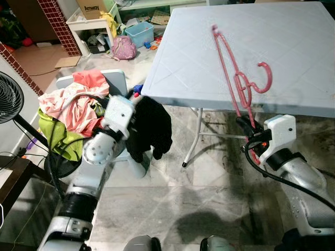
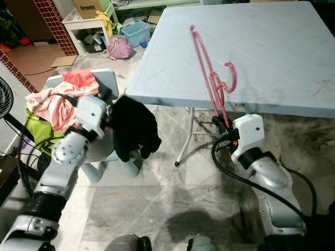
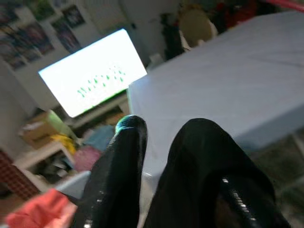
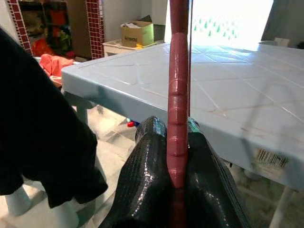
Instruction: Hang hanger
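Right gripper [image 1: 251, 137] is clamped on the pink hanger [image 1: 235, 78], which sticks up over the table [image 1: 293, 42] edge. Left gripper [image 1: 137, 123] pinches a black cloth [image 1: 152, 128] beside the clothes pile [image 1: 70, 107].

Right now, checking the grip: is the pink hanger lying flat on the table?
No, the right gripper holds the pink hanger upright before the table.

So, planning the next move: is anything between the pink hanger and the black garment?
Yes, part of the table. The right gripper holds the pink hanger above the table; the black garment hangs from the left gripper, only floor and part of the table between.
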You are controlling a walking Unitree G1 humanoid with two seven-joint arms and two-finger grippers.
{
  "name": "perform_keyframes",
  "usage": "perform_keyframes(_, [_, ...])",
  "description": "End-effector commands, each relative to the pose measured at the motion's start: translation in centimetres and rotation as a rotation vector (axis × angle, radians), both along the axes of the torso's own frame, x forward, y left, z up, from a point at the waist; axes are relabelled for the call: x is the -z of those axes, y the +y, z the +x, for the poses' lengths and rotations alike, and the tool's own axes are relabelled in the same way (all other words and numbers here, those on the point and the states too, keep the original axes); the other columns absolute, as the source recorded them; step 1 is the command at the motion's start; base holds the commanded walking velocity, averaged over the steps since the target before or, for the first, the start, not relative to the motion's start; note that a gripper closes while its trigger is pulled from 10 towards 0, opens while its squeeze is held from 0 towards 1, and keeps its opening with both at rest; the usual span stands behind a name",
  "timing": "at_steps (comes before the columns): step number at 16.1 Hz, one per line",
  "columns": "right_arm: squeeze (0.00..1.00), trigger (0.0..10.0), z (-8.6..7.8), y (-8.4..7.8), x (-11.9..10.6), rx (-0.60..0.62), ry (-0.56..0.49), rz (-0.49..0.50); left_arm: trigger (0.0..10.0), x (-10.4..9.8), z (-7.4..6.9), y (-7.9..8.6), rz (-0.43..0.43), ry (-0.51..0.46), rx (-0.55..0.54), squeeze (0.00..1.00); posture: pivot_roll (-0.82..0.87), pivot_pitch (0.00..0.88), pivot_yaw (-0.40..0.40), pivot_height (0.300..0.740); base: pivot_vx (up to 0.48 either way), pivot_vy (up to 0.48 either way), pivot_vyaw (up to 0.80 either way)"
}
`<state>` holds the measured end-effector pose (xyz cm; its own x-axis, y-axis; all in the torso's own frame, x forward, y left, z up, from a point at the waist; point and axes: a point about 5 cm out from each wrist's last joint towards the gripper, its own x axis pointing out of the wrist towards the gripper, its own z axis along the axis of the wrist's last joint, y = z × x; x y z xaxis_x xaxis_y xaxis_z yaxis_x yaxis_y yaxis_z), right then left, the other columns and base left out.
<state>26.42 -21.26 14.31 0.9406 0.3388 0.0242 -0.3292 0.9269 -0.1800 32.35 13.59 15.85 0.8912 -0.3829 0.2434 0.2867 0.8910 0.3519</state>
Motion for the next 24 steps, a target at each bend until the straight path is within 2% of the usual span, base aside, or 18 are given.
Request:
perform_keyframes(1, [0.00,10.0,-0.3,0.3,-0.1,-0.005,-0.024,-0.027,0.0,-0.8,0.1,0.8,0.007,-0.048,-0.043,0.00,-0.09,0.063,0.111,0.740,0.000,0.000,0.00])
perform_keyframes(5, [0.00,10.0,-1.2,-0.3,0.7,0.072,-0.029,-0.025,0.0,-1.1,-0.2,1.7,-0.056,-0.098,-0.139,0.00,-0.09,0.034,0.085,0.740,0.000,0.000,0.00])
perform_keyframes(7, [0.00,10.0,-1.5,-0.5,1.2,0.098,-0.020,-0.018,0.0,-1.4,-0.3,1.8,-0.076,-0.115,-0.150,0.00,-0.09,0.029,0.086,0.740,0.000,0.000,0.00])
perform_keyframes(9, [0.00,10.0,-1.6,-0.6,1.1,0.112,-0.044,-0.059,0.0,-1.5,-0.2,1.8,-0.079,-0.103,-0.149,0.00,-0.08,0.029,0.090,0.740,0.000,0.000,0.00])
perform_keyframes(10, [0.00,10.0,-1.7,-0.9,0.9,0.163,-0.074,-0.112,0.0,-1.8,0.0,2.0,-0.086,-0.104,-0.161,0.00,-0.08,0.029,0.090,0.740,0.000,0.000,0.00])
perform_keyframes(12, [0.00,10.0,-2.4,-1.7,1.0,0.303,-0.097,-0.146,0.0,-2.4,0.0,2.2,-0.108,-0.116,-0.175,0.00,-0.08,0.030,0.089,0.740,0.000,0.000,0.00])
perform_keyframes(13, [0.00,10.0,-2.9,-1.8,1.4,0.326,-0.085,-0.149,0.0,-2.5,0.1,2.0,-0.116,-0.115,-0.169,0.00,-0.08,0.030,0.089,0.740,0.274,0.000,0.00])
perform_keyframes(19, [0.00,10.0,-2.7,-2.1,1.4,0.385,-0.080,-0.125,0.0,-2.9,0.3,1.5,-0.136,-0.110,-0.150,0.00,-0.09,0.033,0.094,0.740,0.236,0.000,0.00])
perform_keyframes(24, [0.00,10.0,-2.4,-1.6,1.4,0.367,-0.081,-0.098,0.0,-3.3,0.2,1.4,-0.147,-0.114,-0.142,0.00,-0.08,0.035,0.092,0.740,0.281,0.000,-0.57])
